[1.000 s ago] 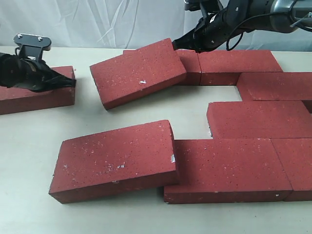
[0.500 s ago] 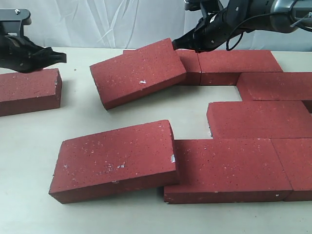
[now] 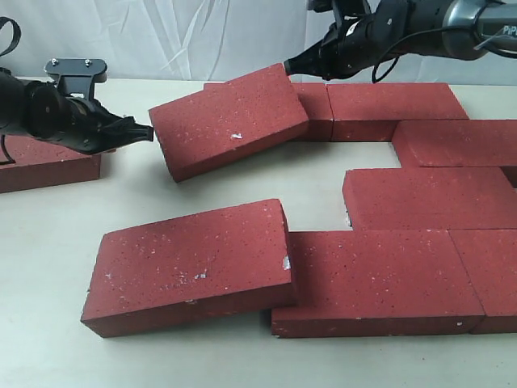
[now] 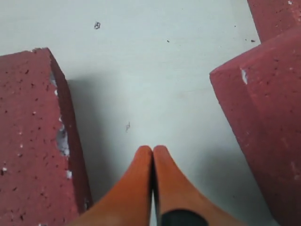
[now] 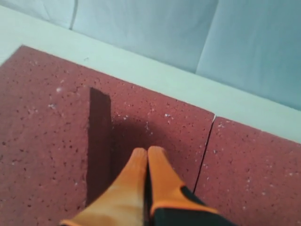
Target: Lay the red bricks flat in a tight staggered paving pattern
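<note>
Several red bricks lie on the pale table. One brick (image 3: 230, 121) sits askew, its far end propped on the back row (image 3: 388, 101). My left gripper (image 3: 150, 129) is shut and empty, its tips just off that brick's left corner, between it (image 4: 268, 117) and the far-left brick (image 3: 48, 166) (image 4: 28, 141). In the left wrist view the shut left gripper (image 4: 153, 150) hovers over bare table. My right gripper (image 3: 288, 66) (image 5: 147, 151) is shut and empty, just above the propped brick's raised far edge (image 5: 42, 141) and the back-row brick (image 5: 160, 117).
A front brick (image 3: 190, 263) leans with one end on the front-row brick (image 3: 380, 279). More bricks (image 3: 428, 198) fill the right side, with a gap of table (image 3: 367, 153) among them. A white cloth backdrop (image 3: 178, 36) stands behind.
My left gripper has left the far-left brick and swung right to the askew brick's corner. The far-left brick ended a little further left. The right gripper shifted slightly.
</note>
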Robot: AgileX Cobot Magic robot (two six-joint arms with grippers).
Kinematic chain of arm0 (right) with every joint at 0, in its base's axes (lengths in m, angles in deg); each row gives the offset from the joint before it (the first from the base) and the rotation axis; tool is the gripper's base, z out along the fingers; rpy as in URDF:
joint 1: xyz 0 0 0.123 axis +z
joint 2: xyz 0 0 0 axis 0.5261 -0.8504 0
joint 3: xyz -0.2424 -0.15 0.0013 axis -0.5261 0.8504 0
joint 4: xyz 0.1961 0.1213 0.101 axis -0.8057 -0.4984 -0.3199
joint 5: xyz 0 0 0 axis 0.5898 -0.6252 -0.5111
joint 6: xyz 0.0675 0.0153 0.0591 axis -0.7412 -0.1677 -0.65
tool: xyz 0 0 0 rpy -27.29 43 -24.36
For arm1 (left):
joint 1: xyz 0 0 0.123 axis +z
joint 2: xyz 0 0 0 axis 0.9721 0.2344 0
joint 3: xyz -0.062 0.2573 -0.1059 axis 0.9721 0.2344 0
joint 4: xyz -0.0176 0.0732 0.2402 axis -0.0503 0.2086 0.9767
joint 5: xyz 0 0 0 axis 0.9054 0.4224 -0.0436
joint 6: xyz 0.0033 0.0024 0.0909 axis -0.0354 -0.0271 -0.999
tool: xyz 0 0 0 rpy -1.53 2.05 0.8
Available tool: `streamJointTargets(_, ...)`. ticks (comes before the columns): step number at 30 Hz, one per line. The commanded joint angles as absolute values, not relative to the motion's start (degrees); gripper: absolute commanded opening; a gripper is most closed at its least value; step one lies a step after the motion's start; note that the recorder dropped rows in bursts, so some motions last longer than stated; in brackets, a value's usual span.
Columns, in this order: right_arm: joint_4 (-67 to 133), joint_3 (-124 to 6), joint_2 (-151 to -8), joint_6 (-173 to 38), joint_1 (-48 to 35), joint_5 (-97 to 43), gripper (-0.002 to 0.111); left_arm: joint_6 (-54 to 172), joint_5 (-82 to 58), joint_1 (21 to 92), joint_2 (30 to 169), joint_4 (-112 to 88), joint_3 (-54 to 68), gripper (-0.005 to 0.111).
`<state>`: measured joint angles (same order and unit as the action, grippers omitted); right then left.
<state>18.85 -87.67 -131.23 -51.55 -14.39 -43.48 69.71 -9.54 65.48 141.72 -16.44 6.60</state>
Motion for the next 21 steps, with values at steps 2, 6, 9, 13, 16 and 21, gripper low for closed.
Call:
streamJointTargets(2, 19.07, -87.94, -134.03, -51.59, -14.41, -42.62, -0.001, 69.93, -10.53, 64.69, 143.64, -17.9, 6.64, 0.0)
streamJointTargets(6, 18.78, -87.94, -134.98, -51.59, -14.41, -41.95, -0.001, 69.93, -10.64, 63.12, 144.2, -18.07, 6.64, 0.0)
streamJointTargets(9, 15.08, -87.94, -135.59, -51.59, -14.12, -41.94, -0.001, 69.79, -10.98, 62.01, 144.2, -17.93, 6.38, 0.0)
streamJointTargets(13, 14.33, -87.94, -136.09, -51.59, -12.88, -42.89, -0.001, 69.79, -9.87, 61.63, 144.2, -17.42, 5.49, 0.0)
streamJointTargets(16, 14.66, -87.94, -135.84, -51.43, -11.63, -44.14, -0.001, 69.79, -9.87, 61.63, 144.2, -17.28, 5.49, 0.0)
streamJointTargets(21, 11.69, -87.94, -133.72, -51.43, -10.46, -48.41, -0.001, 69.68, -7.11, 61.63, 144.2, -13.12, 5.49, 0.0)
